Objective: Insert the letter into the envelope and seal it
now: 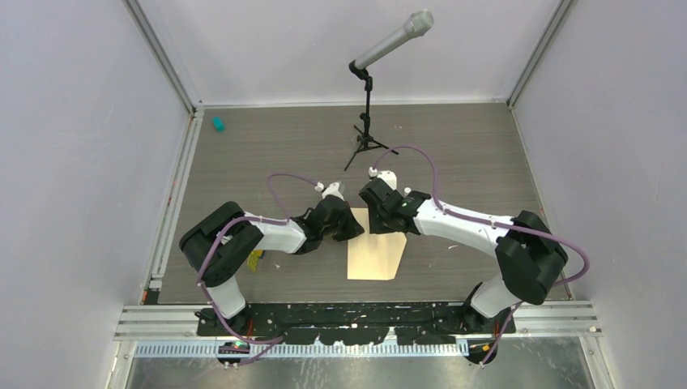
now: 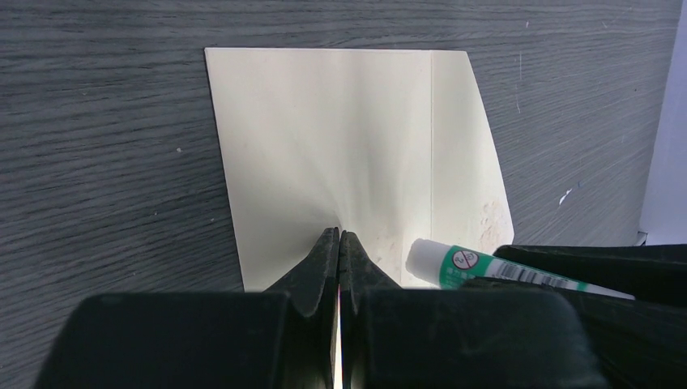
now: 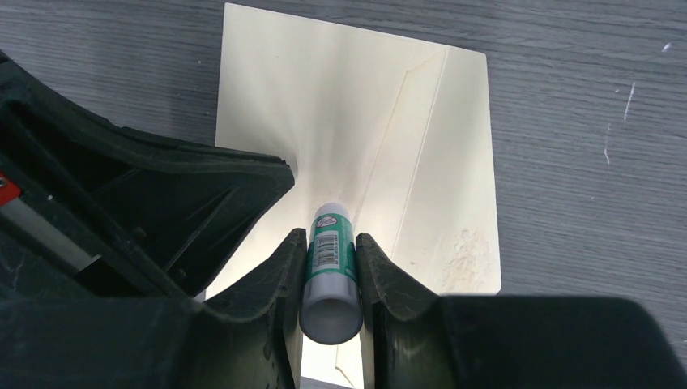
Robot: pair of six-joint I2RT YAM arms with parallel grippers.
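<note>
The tan envelope (image 1: 377, 256) lies flat in front of both arms, its flap (image 2: 466, 146) folded open along a crease. My left gripper (image 2: 339, 236) is shut on the envelope's (image 2: 324, 138) left-middle part, and the paper creases up toward the fingertips. My right gripper (image 3: 332, 243) is shut on a green-and-white glue stick (image 3: 330, 253), held just above the envelope (image 3: 356, 121) with its white end pointing at the paper beside the flap crease. The glue stick (image 2: 463, 264) also shows at the right of the left wrist view. No separate letter is in view.
A microphone on a small tripod (image 1: 369, 121) stands at the back middle of the table. A small teal object (image 1: 218, 124) lies at the back left, and a yellow-green item (image 1: 253, 261) sits beside the left arm. Walls close in on both sides.
</note>
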